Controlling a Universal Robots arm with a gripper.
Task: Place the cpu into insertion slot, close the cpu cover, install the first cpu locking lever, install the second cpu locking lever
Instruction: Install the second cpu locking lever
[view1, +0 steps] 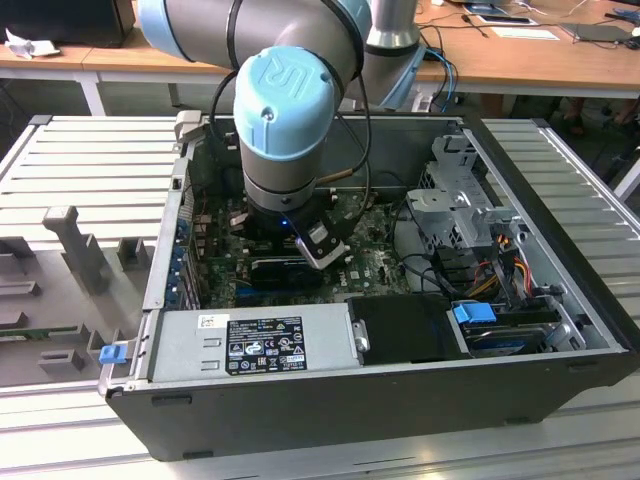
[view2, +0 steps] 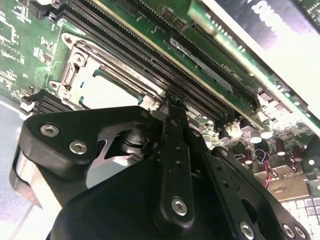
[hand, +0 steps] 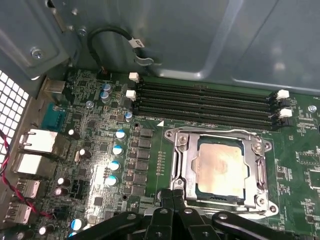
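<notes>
The cpu (hand: 220, 167) sits in the insertion slot (hand: 186, 165) under the closed cpu cover (hand: 262, 165). The gripper (hand: 172, 196) hovers just beside the cover's near edge. Its jaws are pressed together, holding nothing.

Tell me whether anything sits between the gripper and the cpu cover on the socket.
Nothing visible does. In the first wrist view the gripper sits right at the near edge of the cpu cover, which lies closed over the cpu in the insertion slot. The memory slots lie beyond the socket, out of the way.
</notes>
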